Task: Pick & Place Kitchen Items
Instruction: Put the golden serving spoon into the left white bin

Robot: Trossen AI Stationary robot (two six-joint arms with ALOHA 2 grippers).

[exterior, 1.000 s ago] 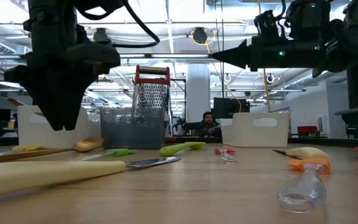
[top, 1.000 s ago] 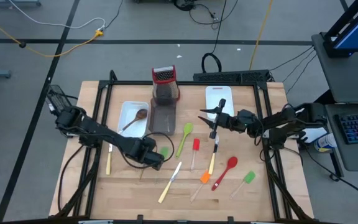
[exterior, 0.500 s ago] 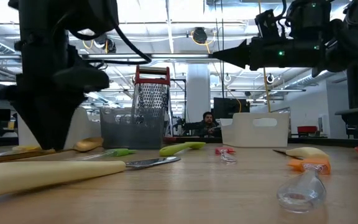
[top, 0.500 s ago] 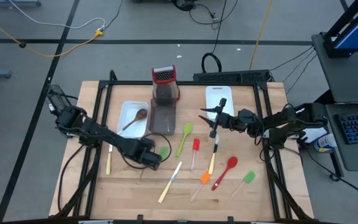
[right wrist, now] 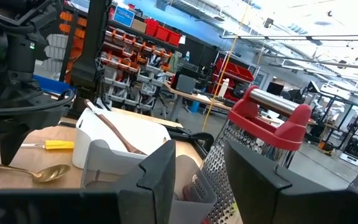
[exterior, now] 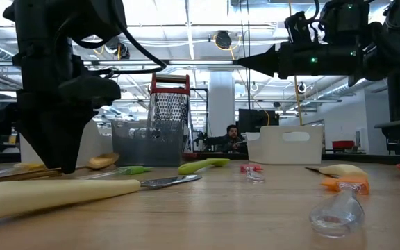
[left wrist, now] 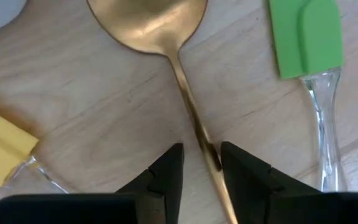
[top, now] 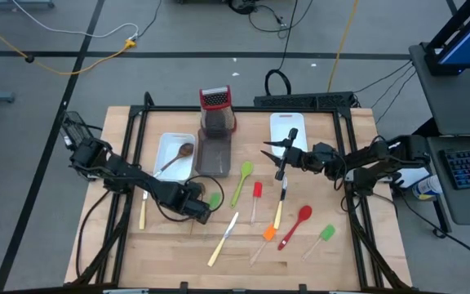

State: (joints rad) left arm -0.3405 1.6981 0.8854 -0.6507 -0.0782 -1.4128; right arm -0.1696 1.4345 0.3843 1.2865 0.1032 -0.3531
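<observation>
Lower than before, our left claw (left wrist: 197,171) straddles the gold spoon (left wrist: 146,22) handle on the wooden surface (left wrist: 92,93) (fingers spread, not pinching). Our right claw (top: 272,151) hovers apart, empty.

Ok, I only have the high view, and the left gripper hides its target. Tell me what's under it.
Observer: A gold spoon. The left gripper has its jaws open astride the handle, not closed on it.
Operator: Report what lies beside it.
Observer: A green spatula on one side and a yellow spatula on the other, both clear of the jaws.
Operator: Check the right gripper's height.
Observer: In the low view the right gripper hangs well above the tabletop.
</observation>
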